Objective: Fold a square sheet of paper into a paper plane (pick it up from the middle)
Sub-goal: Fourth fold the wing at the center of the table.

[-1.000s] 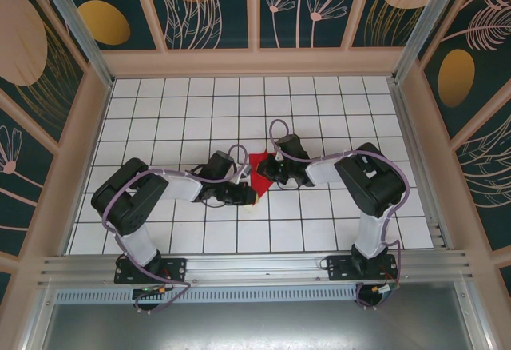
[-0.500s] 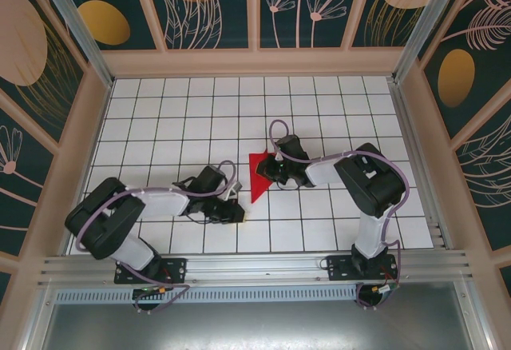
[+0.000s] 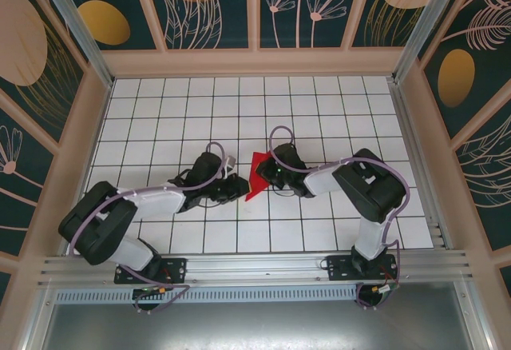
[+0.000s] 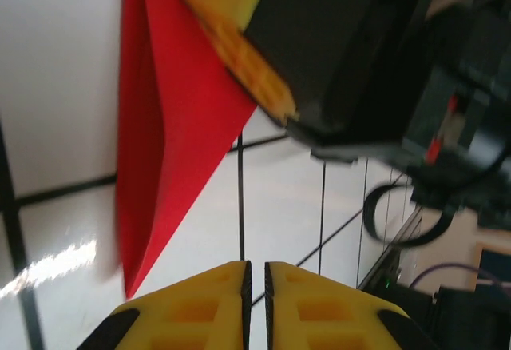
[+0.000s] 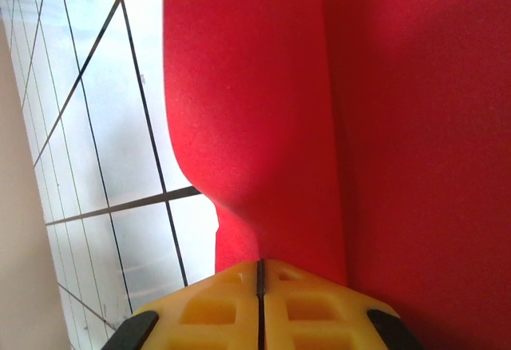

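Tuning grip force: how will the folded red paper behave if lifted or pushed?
Probably floppy: the thin folded red paper sheet bulges in a soft curve just beyond the right fingers pinching it. Likely very light, so a push could skate it across the glossy white tiled table. Its visible crease may stiffen it along that line.
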